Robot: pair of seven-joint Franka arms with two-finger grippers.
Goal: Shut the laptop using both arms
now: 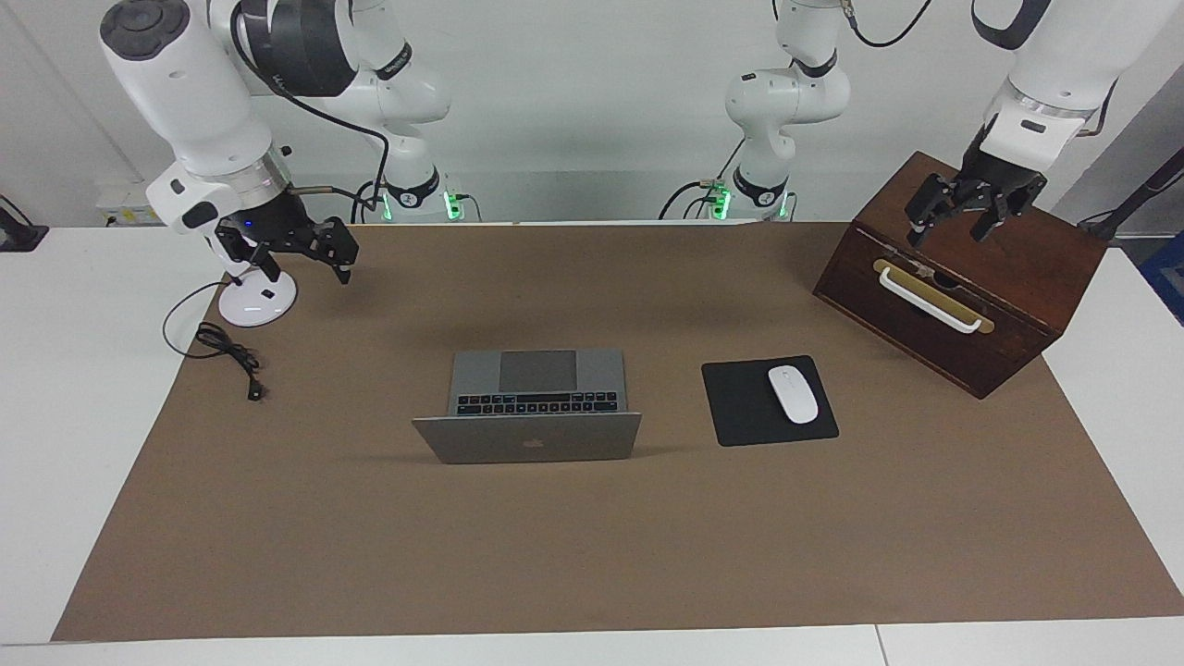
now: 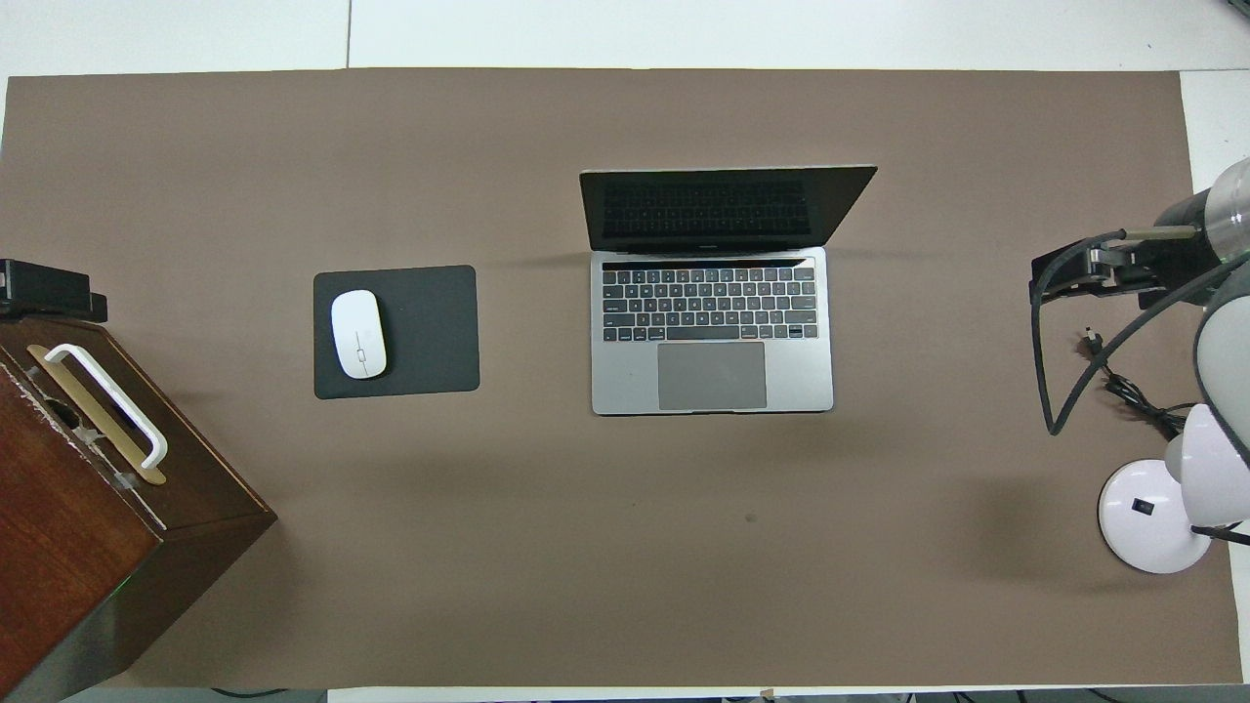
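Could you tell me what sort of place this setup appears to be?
Probably a robotics lab staged as a desk: two white robot arms stand at a table with a brown mat, carrying an open silver-grey laptop, a white mouse and a white desk lamp.

A thin silver-grey metal laptop (image 1: 527, 407) stands open at the middle of a brown paper mat (image 1: 592, 555) that covers the table (image 1: 83, 416), its lid upright on the edge farther from the robots. Beside it, toward the left arm's end, a flat black mouse pad (image 1: 745, 407) carries a white oval mouse (image 1: 793, 394). Nearer to the robots at that same end sits a dark wooden box with a white handle (image 1: 962, 277); the left end effector (image 1: 962, 217) hangs over it. At the right arm's end stands a small white desk lamp's round base (image 1: 256, 300), a black coiled cable (image 1: 227, 350) just beside it; the right end effector (image 1: 296, 254) hangs over the mat beside the lamp.
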